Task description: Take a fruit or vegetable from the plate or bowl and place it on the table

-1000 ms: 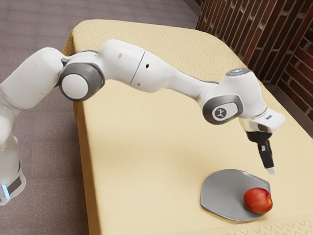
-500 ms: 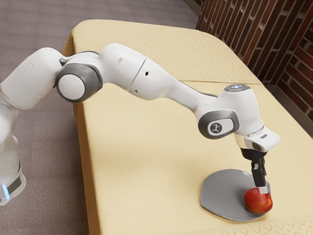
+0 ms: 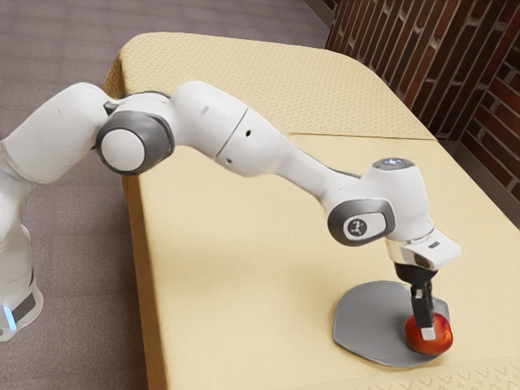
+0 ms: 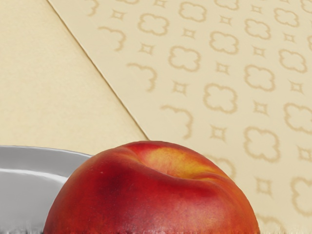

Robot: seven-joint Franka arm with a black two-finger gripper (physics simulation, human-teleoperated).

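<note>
Peach (image 3: 442,331) on the plate (image 3: 366,323), near its rim at the exterior view's right. Claw (image 3: 429,329) down at the peach, its tip overlapping the fruit's near side in the exterior view. Claw state: cannot tell whether apart, together or clamped on the peach. Wrist view: peach large at the lower edge, grey plate just beside it, patterned cloth (image 4: 222,97) beyond. Plate lies on the table (image 3: 244,284); brick wall (image 3: 422,57) behind. Arm (image 3: 252,146) enters from the exterior view's left, arched over the table; hand (image 3: 424,250) points down, slightly tilted.
</note>
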